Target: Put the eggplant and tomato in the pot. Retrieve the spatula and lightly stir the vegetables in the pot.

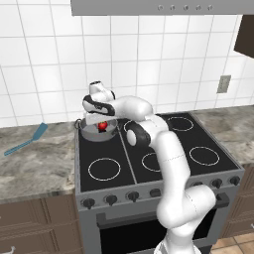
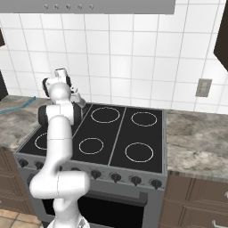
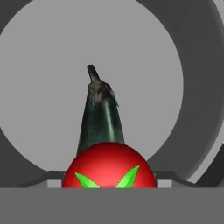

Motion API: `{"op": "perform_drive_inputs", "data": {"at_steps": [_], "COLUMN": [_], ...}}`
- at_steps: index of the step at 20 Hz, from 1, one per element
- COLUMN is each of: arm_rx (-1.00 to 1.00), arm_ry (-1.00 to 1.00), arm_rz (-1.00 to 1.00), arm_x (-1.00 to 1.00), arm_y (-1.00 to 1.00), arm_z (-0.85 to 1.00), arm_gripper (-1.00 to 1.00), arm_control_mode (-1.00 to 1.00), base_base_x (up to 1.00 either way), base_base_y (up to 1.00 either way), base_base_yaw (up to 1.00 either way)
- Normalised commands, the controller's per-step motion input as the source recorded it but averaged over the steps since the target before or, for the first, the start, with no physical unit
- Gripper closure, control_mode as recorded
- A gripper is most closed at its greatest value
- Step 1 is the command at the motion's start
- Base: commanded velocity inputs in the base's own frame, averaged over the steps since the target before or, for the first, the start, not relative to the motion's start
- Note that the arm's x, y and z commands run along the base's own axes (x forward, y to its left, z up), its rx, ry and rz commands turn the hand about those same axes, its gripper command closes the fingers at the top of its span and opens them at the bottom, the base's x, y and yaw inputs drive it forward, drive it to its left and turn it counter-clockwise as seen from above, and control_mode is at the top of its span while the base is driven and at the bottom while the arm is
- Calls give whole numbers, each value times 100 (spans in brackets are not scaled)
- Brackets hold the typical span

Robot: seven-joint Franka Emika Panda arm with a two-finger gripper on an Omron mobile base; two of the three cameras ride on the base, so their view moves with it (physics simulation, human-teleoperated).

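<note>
Tomato (image 3: 109, 165) sits between the fingers (image 1: 102, 125) above the pot (image 3: 192, 87), eggplant (image 3: 99, 118) lying inside; grip uncertain

A wall of white square tiles (image 1: 49, 59) with grey grout runs along the far side. Against it stands a black-topped stove (image 1: 158, 149) with five white burner rings and a row of dark knobs along its near edge (an oven door sits below). Grey mottled stone table (image 1: 34, 163) flanks it left and right, over brown wooden cabinets (image 2: 196, 200). A grey range hood (image 1: 163, 7) hangs above, a wall outlet (image 2: 203, 87) sits on the right, and tan floor tiles (image 1: 238, 243) show near the right.
</note>
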Motion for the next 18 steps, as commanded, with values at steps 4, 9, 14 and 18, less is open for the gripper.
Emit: {"op": "perform_drive_inputs", "data": {"at_steps": [4,9,14,18], "arm_rx": [0,0,0,1], "arm_ry": [0,0,0,-6], "arm_rz": [0,0,0,0], "arm_x": [0,-5,-9,-30], "arm_y": [0,0,0,-3], "arm_z": [0,0,0,11], "arm_gripper": [-100,-100,-100,-100], "arm_control_mode": [-100,-100,-100,-100], "base_base_x": [0,0,0,0], "base_base_y": [0,0,0,0], "base_base_yaw": [0,0,0,0]}}
